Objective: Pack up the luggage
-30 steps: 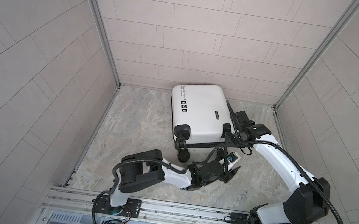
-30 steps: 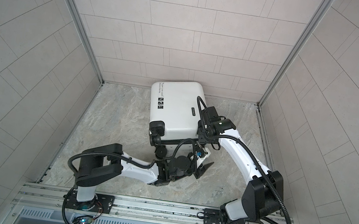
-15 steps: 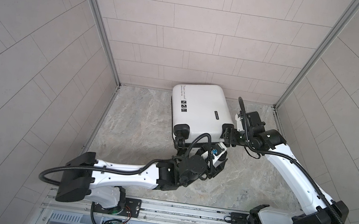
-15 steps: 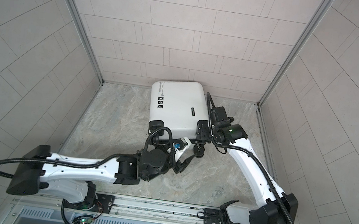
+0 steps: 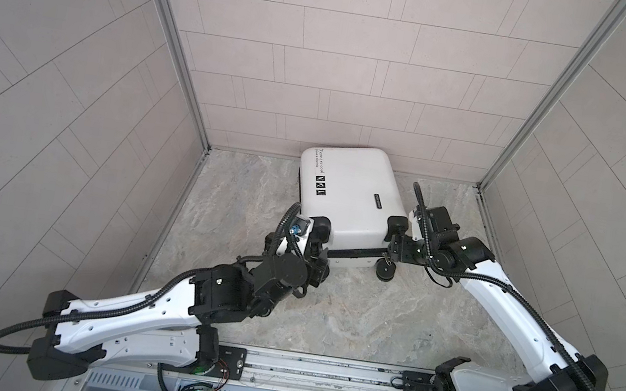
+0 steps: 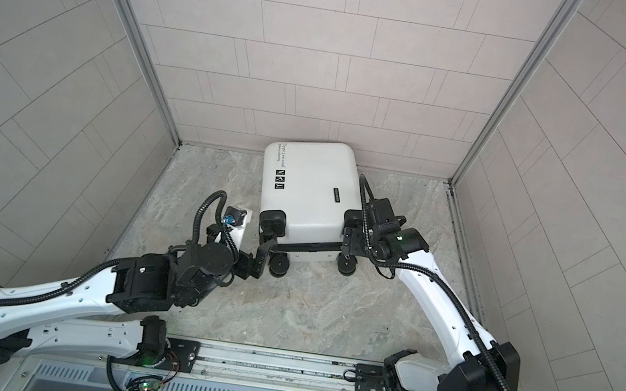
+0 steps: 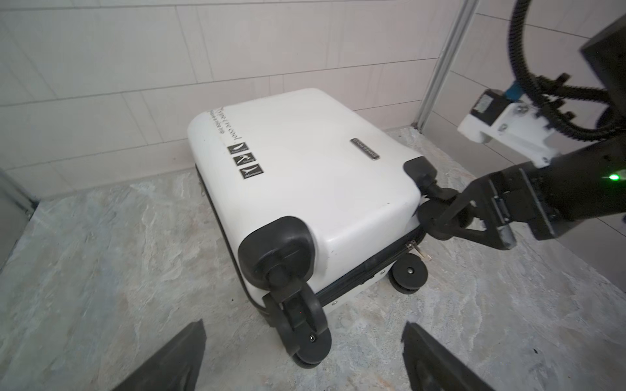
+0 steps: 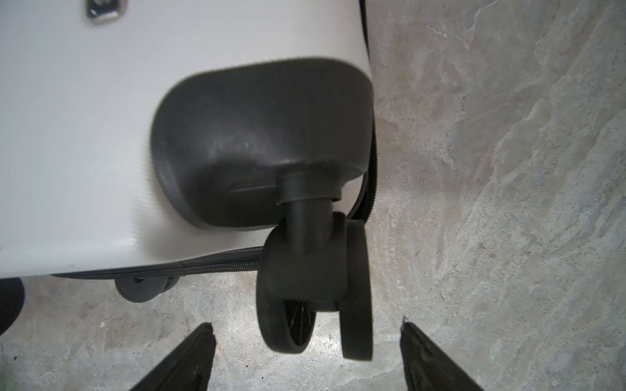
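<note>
Though right up at luggage (image 5: 349, 193), grips nothing: L hand (image 7: 304, 326) wide open at one corner wheel (image 7: 308, 342), R hand (image 8: 306, 325) open w/ fingers (image 8: 189, 359) either side of another wheel (image 8: 315, 294), unclamped; luggage flat, zipped shut, on surface (image 5: 368, 318) by back wall (image 5: 320, 80)

Soft, even light, faint shadows; tiled walls (image 5: 61, 125) bow at both top views' edges; right wrist's close luggage (image 8: 84, 135) looks blurred.

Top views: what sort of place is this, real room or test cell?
Probably a mock-up test cell, not a real room: tile-pattern wall panels joined by metal corner posts, a stone-look floor, and a mounting rail along the front edge. A white suitcase lies on the floor.
</note>
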